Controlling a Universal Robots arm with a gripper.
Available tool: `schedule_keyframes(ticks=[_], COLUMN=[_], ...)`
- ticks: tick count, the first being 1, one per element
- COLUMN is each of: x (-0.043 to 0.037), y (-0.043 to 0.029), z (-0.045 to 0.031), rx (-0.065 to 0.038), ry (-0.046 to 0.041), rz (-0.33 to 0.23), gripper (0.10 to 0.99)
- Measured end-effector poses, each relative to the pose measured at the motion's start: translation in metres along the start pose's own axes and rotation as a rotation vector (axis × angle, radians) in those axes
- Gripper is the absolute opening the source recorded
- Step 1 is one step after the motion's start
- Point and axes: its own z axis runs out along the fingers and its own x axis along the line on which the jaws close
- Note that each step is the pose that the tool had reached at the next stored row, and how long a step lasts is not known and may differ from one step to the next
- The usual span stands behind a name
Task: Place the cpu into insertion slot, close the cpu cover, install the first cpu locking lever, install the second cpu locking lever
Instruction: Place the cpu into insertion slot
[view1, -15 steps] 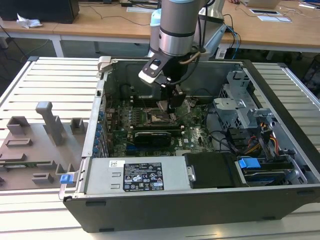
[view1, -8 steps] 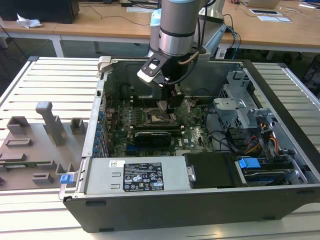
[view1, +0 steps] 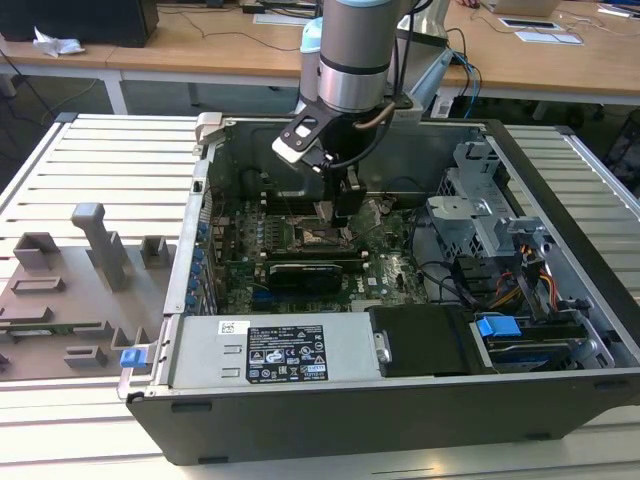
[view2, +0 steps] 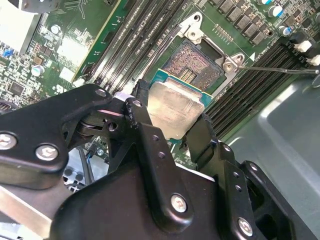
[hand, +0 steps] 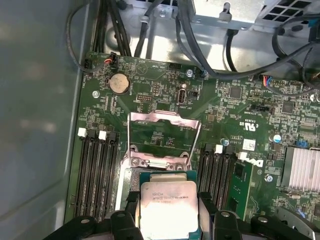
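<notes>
Pincer (view1: 338, 203) was spotted in the exterior view, parked low inside the open computer case (view1: 400, 420), right over the green motherboard (view1: 395, 268). In the second wrist view, the cpu (view2: 175, 107) was clamped between the black fingers (view2: 142, 122) and held just beside the bare insertion slot (view2: 192, 65). In the first wrist view, the cpu cover (hand: 162, 117) was seen flipped open beyond the cpu.

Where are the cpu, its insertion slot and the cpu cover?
cpu (hand: 167, 207), first wrist view, middle of metal top.
insertion slot (view2: 192, 65), second wrist view, pin field.
cpu cover (hand: 161, 116), first wrist view, raised frame's bar.
</notes>
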Motion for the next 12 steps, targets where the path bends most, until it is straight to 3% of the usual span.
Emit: schedule_keyframes(ticks=[12], x=[0.0], y=[0.0], z=[0.0003], rx=[0.0], ry=[-0.0013], rz=[0.084], gripper=[0.545])
